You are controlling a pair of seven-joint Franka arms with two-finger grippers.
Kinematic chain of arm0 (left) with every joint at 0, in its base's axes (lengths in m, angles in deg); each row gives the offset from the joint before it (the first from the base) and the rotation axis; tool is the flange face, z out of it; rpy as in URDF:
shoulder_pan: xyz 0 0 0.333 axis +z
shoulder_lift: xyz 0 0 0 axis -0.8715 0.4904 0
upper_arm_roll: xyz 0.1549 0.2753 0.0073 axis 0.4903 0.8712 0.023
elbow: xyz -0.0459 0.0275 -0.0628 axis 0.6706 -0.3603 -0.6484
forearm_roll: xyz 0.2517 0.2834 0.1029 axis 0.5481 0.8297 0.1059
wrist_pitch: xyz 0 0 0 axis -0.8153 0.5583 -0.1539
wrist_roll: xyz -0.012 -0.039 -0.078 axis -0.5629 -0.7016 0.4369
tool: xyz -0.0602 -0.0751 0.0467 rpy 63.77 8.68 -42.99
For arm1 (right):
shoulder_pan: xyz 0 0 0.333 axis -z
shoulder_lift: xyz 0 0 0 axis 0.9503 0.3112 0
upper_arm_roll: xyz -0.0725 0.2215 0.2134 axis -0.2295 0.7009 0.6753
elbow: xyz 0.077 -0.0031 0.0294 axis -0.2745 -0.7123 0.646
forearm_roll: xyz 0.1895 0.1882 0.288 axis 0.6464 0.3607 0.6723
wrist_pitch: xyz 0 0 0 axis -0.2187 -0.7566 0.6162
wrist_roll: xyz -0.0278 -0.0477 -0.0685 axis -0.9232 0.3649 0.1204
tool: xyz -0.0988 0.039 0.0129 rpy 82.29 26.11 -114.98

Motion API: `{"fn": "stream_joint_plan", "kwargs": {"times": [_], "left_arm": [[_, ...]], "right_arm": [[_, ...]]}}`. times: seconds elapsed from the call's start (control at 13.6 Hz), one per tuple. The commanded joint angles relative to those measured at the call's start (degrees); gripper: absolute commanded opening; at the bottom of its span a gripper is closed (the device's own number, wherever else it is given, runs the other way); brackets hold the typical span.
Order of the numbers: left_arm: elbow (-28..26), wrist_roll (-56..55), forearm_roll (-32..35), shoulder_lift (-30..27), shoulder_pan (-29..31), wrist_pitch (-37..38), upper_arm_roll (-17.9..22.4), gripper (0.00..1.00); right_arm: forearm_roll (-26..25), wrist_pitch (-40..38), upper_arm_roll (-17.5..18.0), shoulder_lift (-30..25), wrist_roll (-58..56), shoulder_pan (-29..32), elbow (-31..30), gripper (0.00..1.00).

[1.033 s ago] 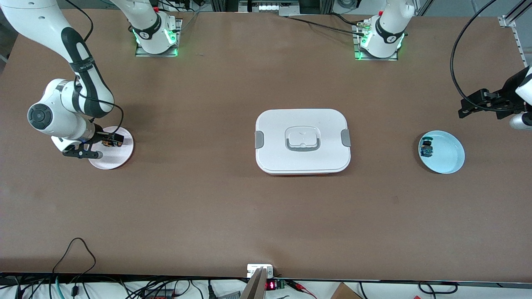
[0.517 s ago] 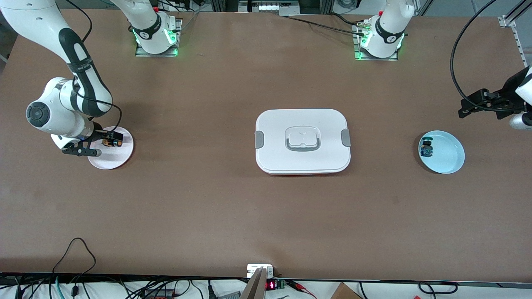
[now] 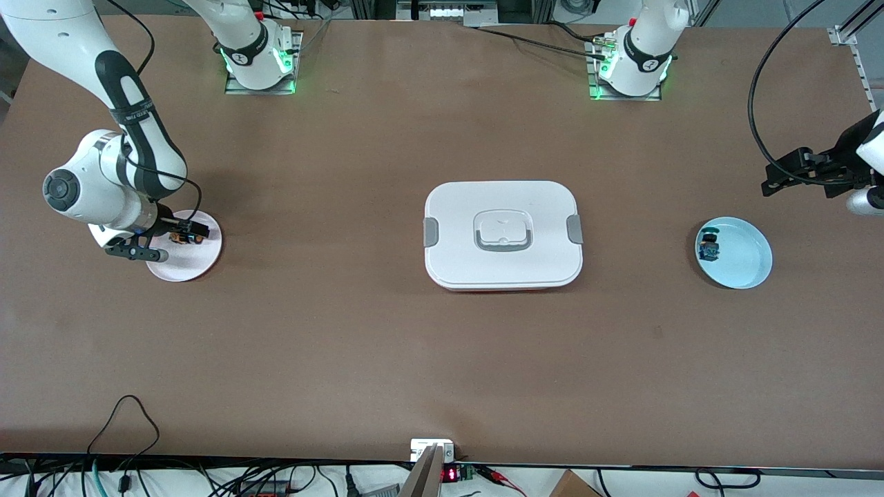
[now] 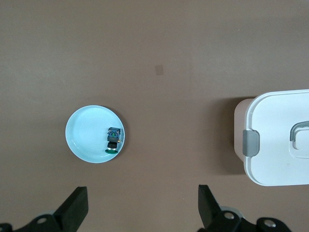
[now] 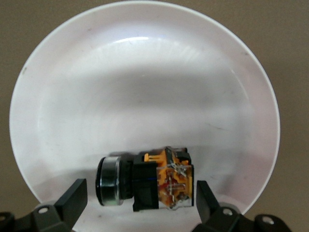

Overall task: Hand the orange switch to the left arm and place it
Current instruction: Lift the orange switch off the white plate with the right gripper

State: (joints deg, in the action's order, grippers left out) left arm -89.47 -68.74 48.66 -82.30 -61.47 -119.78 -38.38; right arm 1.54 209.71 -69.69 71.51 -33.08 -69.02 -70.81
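The orange switch (image 3: pixel 182 238) lies on its side on a white plate (image 3: pixel 197 261) at the right arm's end of the table. In the right wrist view the switch (image 5: pixel 147 182) sits between my right gripper's fingers with a small gap on each side. My right gripper (image 3: pixel 168 241) (image 5: pixel 140 203) is open, low over the plate (image 5: pixel 145 72). The white box (image 3: pixel 503 235) sits mid-table and also shows in the left wrist view (image 4: pixel 275 140). My left gripper (image 3: pixel 794 181) (image 4: pixel 141 210) is open and empty, up over the table at the left arm's end, waiting.
A light blue plate (image 3: pixel 744 259) (image 4: pixel 84 135) holding a blue-green switch (image 3: pixel 708 247) (image 4: pixel 113 140) lies at the left arm's end, nearer the front camera than the left gripper. Cables run along the table's front edge.
My right gripper has shifted slightly over the white plate, settling around the orange switch. The left arm has not moved.
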Motion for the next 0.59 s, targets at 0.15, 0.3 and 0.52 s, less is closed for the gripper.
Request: {"fn": "stream_joint_plan", "kwargs": {"times": [0.15, 0.3, 0.52], "left_arm": [[2.0, 1.0, 0.5, 0.6, 0.1, 1.5, 0.0, 1.0], [2.0, 1.0, 0.5, 0.6, 0.1, 1.5, 0.0, 1.0], [2.0, 1.0, 0.5, 0.6, 0.1, 1.5, 0.0, 1.0]], "right_arm": [[1.7, 1.3, 0.8, 0.9, -2.5, 1.4, 0.2, 1.0], [1.8, 1.3, 0.8, 1.0, -2.5, 1.7, 0.2, 1.0], [1.8, 1.0, 0.8, 1.1, -2.6, 1.6, 0.8, 1.0]]}}
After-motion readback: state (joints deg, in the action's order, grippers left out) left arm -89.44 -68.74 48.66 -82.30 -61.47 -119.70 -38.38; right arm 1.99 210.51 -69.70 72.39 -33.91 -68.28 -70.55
